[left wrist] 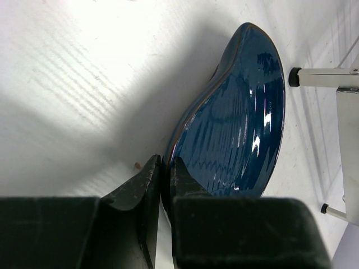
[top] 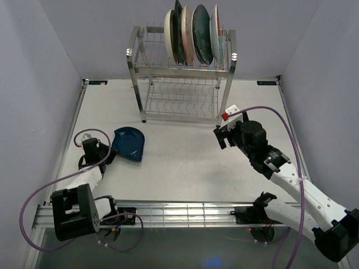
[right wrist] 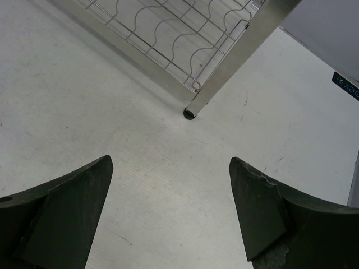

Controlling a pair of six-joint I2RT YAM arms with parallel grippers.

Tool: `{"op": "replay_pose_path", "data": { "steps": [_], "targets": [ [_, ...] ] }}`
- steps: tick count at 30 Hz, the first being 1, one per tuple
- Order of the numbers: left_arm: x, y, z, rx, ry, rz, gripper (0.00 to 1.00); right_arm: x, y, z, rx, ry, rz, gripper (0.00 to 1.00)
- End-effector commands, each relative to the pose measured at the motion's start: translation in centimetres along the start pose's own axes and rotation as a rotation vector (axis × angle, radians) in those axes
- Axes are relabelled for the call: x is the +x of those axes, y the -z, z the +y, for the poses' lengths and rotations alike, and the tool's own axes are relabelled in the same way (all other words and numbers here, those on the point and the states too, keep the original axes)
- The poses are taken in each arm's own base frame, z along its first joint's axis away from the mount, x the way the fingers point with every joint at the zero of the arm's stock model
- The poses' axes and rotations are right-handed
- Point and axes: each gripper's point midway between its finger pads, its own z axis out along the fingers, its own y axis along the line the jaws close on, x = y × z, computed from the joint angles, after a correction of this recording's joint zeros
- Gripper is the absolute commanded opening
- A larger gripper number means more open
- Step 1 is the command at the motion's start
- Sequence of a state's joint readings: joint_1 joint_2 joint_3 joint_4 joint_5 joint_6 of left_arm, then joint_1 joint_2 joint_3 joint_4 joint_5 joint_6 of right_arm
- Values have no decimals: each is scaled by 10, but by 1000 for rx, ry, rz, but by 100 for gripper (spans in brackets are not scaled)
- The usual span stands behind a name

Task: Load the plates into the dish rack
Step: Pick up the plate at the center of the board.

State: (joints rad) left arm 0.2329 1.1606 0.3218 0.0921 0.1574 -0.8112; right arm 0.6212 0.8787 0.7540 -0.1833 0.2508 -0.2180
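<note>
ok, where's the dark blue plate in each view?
Top external: the dark blue plate is left of centre, nearer the arms than the dish rack.
Left wrist: centre-right, with its rim between the left gripper fingers.
Right wrist: not in it.
Shared landmark: the dish rack, whose leg is at the right edge in the left wrist view and top centre in the right wrist view.
</note>
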Motion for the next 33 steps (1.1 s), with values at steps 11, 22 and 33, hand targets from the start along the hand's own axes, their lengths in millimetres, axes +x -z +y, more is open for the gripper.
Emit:
{"op": "replay_pose_path", "data": {
  "steps": [11, 22, 33],
  "targets": [
    [-28, 53, -24, 66, -9, -156, 0, -8, -2, 2, -8, 5, -21, 90],
    [-54, 92, -61, 145, -10, -230, 0, -8, -1, 0, -2, 6, -19, 90],
    [-104, 160, -120, 215, -66, -346, 0, -8, -1, 0, 1, 8, -19, 90]
  ]
}}
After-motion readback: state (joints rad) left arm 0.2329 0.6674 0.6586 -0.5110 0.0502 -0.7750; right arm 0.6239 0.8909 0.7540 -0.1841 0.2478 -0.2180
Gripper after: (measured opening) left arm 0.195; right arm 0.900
